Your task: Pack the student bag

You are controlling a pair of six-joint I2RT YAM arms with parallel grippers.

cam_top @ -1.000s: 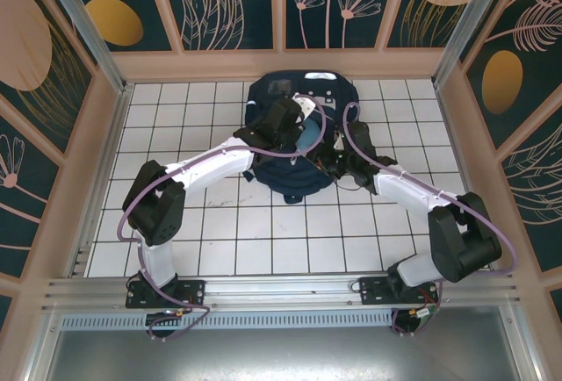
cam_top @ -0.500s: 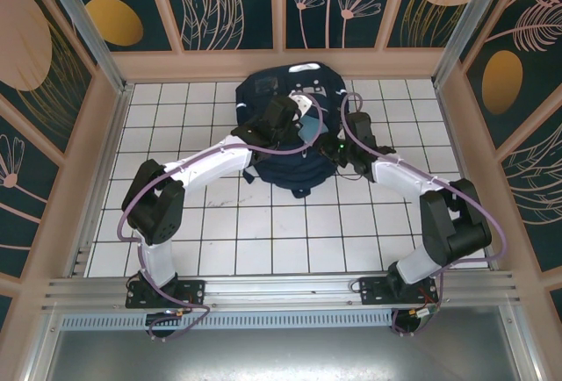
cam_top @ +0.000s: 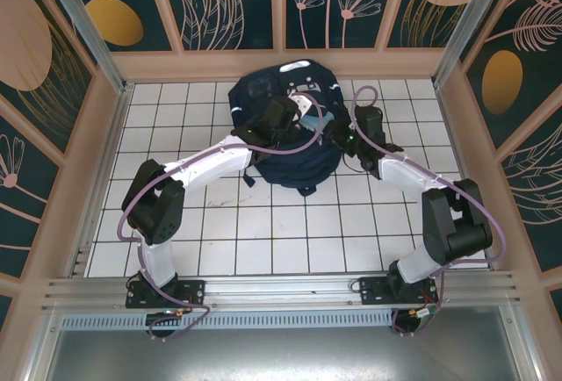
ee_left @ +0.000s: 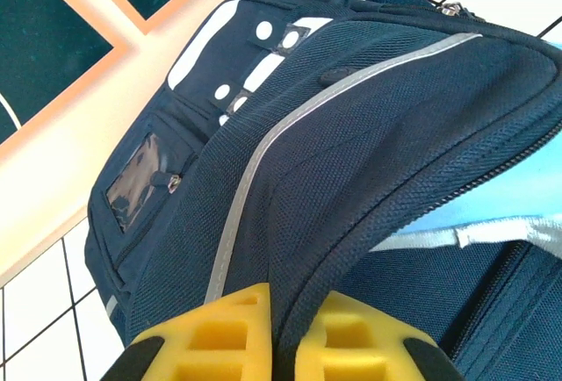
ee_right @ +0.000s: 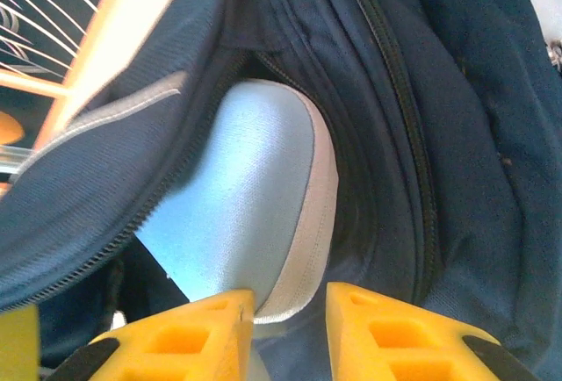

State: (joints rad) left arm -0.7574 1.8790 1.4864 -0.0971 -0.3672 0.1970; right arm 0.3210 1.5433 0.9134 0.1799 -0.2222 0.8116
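The student bag, navy blue with a thin pale stripe, lies at the back middle of the tiled floor, its mouth held agape. My left gripper is shut on the rim of the bag's upper flap, pinching the fabric between its yellow fingers. Inside the mouth sits a light-blue pouch with a grey edge. My right gripper stands open at the pouch's near corner: one finger touches it, the other is clear of it. From above, the right gripper is at the bag's right side.
The back wall's wooden ledge runs just behind the bag. Side walls close in the white tiled floor, which spreads wide in front of the bag. A black strap end trails toward the arms.
The bag has slid toward the back wall and slightly left. My right gripper has followed it toward the back, and its jaws have widened off the pouch. The left grip is unchanged.
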